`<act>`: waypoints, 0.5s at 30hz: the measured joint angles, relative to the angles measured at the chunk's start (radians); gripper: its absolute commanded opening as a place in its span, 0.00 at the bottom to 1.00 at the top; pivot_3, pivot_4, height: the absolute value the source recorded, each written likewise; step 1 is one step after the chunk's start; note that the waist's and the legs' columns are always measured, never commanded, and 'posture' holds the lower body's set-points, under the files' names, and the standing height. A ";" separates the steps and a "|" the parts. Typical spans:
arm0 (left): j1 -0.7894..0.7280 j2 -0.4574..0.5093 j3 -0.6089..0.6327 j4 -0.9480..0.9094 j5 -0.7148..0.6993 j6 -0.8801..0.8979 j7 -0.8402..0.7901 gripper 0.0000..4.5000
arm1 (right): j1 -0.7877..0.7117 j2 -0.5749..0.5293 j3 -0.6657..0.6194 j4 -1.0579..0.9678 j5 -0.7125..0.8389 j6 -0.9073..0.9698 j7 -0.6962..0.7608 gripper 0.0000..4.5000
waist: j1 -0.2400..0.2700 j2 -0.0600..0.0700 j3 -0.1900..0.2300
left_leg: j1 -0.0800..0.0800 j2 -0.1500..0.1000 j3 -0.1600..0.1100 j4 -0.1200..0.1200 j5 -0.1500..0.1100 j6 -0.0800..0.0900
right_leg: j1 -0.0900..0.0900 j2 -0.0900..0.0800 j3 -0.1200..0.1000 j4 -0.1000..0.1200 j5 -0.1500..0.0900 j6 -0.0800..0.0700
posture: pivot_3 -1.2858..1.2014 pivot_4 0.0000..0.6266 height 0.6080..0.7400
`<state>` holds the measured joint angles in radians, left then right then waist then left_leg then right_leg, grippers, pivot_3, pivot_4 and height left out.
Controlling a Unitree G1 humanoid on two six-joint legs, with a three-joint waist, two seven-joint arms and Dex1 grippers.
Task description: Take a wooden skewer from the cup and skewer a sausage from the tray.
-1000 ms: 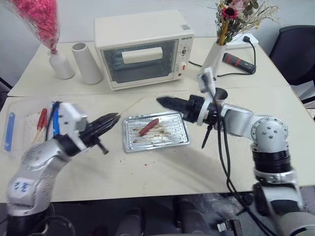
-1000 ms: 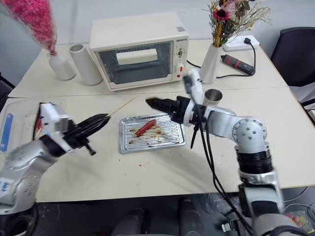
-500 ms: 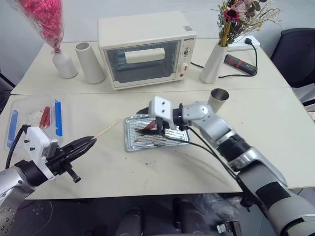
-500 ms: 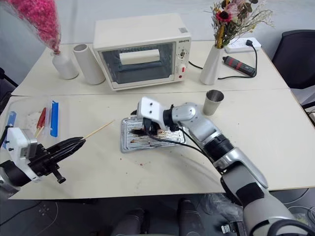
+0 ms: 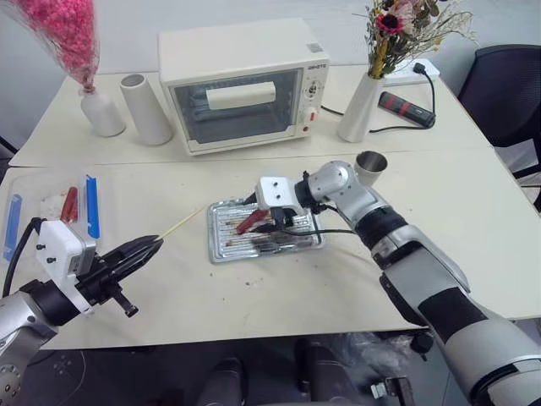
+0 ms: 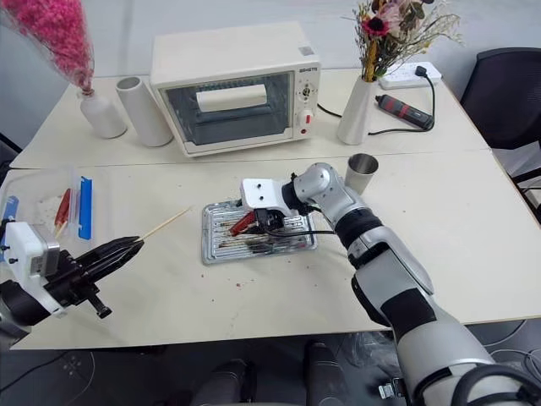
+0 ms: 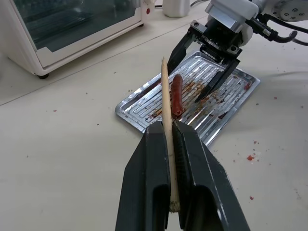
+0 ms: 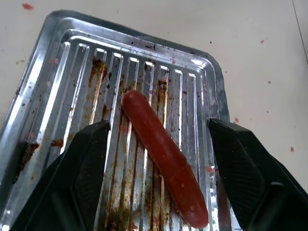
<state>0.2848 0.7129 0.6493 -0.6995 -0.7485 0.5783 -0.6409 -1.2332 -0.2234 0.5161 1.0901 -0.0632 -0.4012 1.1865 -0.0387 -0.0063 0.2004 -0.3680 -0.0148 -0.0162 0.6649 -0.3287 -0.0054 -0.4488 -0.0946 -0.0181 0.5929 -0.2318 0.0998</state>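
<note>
My left gripper [image 7: 168,126] is shut on the wooden skewer [image 7: 164,91], a thin pale stick that points toward the tray [image 5: 221,250]. This gripper [image 5: 139,251] hangs over the table to the left of the tray. One reddish-brown sausage [image 8: 163,149] lies on the tray's ribbed, grease-stained base [image 8: 72,72]. My right gripper [image 8: 159,125] is open just above the tray, one black finger on each side of the sausage [image 5: 246,224]. The shiny metal cup [image 5: 369,163] stands right of the tray, behind my right arm.
A white toaster oven [image 5: 245,80] stands behind the tray. A white cylinder [image 5: 144,108] and a white vase [image 5: 100,112] are at the back left, another vase [image 5: 359,106] at the back right. A clear box with blue bars [image 5: 51,211] sits at the far left.
My right gripper swung from beside the cup down over the tray and now straddles the sausage. My left arm drew back toward the near left, still holding the skewer.
</note>
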 measured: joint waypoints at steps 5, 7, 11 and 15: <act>-0.017 0.000 0.000 0.000 0.000 0.000 0.007 0.00 | -0.019 0.035 -0.013 0.066 -0.080 -0.031 -0.035 0.75 | -0.008 0.000 0.000 | 0.000 0.000 0.000 0.000 0.000 -0.001 | 0.000 0.000 0.000 0.002 0.000 0.000 | 0.52 0.24 1.00; -0.024 0.000 0.000 0.000 0.000 0.000 0.008 0.00 | -0.032 0.052 -0.017 0.080 -0.106 -0.034 -0.051 0.75 | -0.016 0.000 0.000 | 0.000 0.000 0.000 0.000 0.000 -0.002 | 0.000 0.000 0.000 0.002 0.000 0.000 | 0.52 0.24 1.00; -0.027 0.000 0.000 0.000 0.000 0.000 0.011 0.00 | -0.045 0.060 -0.022 0.096 -0.147 -0.030 -0.093 0.71 | -0.017 0.000 0.000 | 0.001 0.000 0.000 0.000 0.000 -0.002 | 0.000 0.000 0.000 0.003 0.000 0.000 | 0.52 0.24 1.00; -0.036 0.000 0.000 0.000 0.000 0.000 0.015 0.00 | -0.046 0.076 -0.038 0.108 -0.165 -0.007 -0.105 0.47 | -0.018 0.000 0.000 | 0.002 0.000 0.000 0.000 0.001 -0.002 | 0.000 0.000 0.001 0.003 0.000 0.000 | 0.52 0.24 1.00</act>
<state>0.2493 0.7130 0.6488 -0.6992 -0.7484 0.5783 -0.6256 -1.2793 -0.1475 0.4786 1.1984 -0.2287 -0.4084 1.0819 -0.0565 -0.0064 0.2004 -0.3656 -0.0146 -0.0162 0.6653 -0.3280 -0.0079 -0.4485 -0.0946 -0.0171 0.5956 -0.2318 0.0993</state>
